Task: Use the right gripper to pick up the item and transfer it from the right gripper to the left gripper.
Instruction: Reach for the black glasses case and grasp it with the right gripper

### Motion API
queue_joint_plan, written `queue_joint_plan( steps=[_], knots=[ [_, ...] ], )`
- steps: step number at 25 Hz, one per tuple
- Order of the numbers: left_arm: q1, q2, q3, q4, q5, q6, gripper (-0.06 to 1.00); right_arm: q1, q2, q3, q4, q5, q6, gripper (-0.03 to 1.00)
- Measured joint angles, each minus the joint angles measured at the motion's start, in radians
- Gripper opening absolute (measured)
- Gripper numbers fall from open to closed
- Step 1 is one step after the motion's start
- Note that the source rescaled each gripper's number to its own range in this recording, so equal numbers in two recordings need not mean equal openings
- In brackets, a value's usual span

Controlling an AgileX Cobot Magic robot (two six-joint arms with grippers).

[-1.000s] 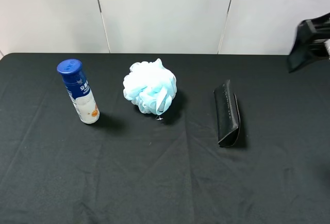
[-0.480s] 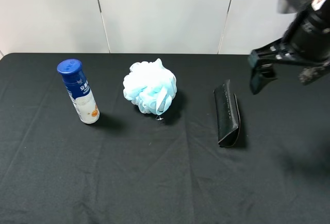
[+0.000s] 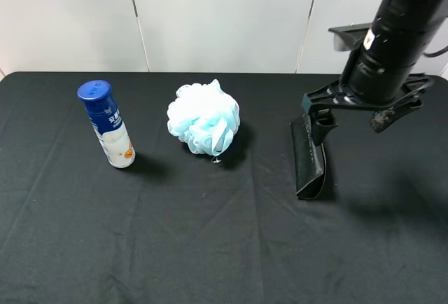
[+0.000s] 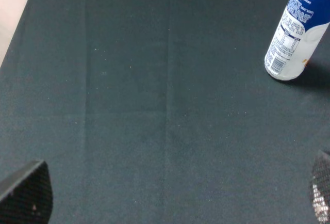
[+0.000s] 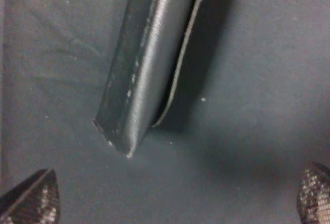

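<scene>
On the black table, seen from the high view: reaches in from the right with the glossy right arm, low over the cloth. Leaves the pale blue puff near the middle and the blue-capped bottle upright well to the left, both apart from the work and no part of it. Finds the item, the long black case, lying flat on the cloth toward the right, flap edge showing, gripped by nothing.

Judged for progress: barely begun. Placed for a pick, by the look of it, with no grasp, no lift and no handover done. Left to do: lower, close on the case, raise it, carry it across, meet the left gripper, pass it over, let go.

Holds the right gripper spread wide and empty, hovering over the far end of the case in the high view. Shows, from the right wrist view, one end of the case lying ahead of the fingertips, within the span of the open jaws but not yet between them, touching neither. Calls, probably, for going further along and down before closing. Shows the left gripper wide as well, nothing between its fingertips, over bare cloth near the bottle, well apart from the case
</scene>
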Motion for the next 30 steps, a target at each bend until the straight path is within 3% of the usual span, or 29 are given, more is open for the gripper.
queue_joint_plan(
  steps=[15,26,30],
  knots=[
    [0.0,0.0,0.0,0.0,0.0,0.0,1.0,0.0,0.208,0.0,0.031,-0.131,0.0,1.0],
    [0.0,0.0,0.0,0.0,0.0,0.0,1.0,0.0,0.224,0.129,0.068,-0.347,0.025,1.0],
    [0.0,0.0,0.0,0.0,0.0,0.0,1.0,0.0,0.243,0.151,0.068,-0.382,0.044,1.0]
  ],
)
